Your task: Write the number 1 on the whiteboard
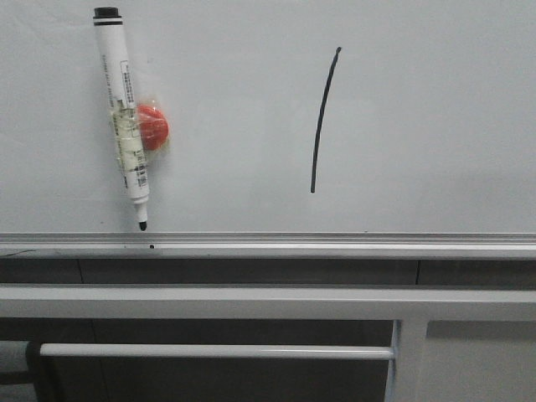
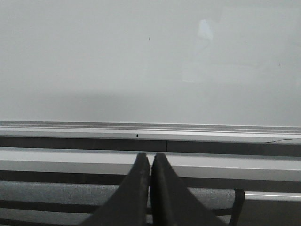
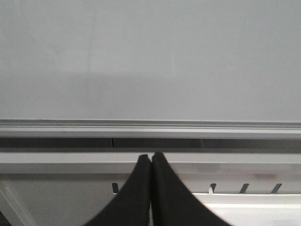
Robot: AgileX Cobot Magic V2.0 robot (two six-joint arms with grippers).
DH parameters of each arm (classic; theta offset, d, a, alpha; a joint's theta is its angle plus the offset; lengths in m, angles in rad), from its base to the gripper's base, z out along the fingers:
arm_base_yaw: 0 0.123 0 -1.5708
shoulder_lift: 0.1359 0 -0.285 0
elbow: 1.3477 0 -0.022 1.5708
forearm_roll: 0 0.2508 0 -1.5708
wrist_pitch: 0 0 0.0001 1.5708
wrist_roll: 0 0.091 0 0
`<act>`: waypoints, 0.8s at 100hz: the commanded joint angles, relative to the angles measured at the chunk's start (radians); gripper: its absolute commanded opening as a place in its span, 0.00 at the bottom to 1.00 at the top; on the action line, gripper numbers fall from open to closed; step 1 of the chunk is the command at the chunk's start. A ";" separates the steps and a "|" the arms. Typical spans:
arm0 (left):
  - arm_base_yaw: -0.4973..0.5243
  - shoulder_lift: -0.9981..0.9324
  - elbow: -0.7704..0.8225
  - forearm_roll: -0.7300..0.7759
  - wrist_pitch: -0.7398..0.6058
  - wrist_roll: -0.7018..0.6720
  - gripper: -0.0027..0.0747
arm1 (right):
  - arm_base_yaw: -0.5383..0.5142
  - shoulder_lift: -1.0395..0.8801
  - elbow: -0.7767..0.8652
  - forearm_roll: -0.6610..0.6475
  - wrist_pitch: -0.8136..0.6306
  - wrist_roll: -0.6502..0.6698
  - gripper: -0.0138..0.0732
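1. Nearest the wrist cameras, the left gripper [image 2: 150,162] is being seen with its jaws pressed together, nothing being held between them.
2. The right gripper [image 3: 151,162] is likewise being shown with its jaws closed on nothing; neither gripper is being shown in the front view.
3. Beyond the grippers, grey frame bars [image 1: 251,301] are being seen running below the board.
4. Above them, the silver bottom rail [image 1: 335,244] of the whiteboard [image 1: 435,117] is being shown.
5. Farthest, on the board face, the number 1 [image 1: 323,117] is being displayed as a thin black, slightly curved near-vertical stroke, right of centre.
6. Well apart to its left, a white marker pen [image 1: 122,117] is being held on the board beside a red magnet [image 1: 153,127], uncapped tip down, just above the rail.
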 commanded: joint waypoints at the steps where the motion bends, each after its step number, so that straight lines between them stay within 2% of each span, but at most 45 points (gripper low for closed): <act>1: 0.002 -0.023 0.006 -0.007 -0.071 -0.002 0.01 | -0.008 -0.014 0.029 0.010 -0.020 -0.016 0.09; 80: 0.002 -0.023 0.006 -0.007 -0.071 -0.002 0.01 | -0.008 -0.014 0.029 0.010 -0.020 -0.016 0.09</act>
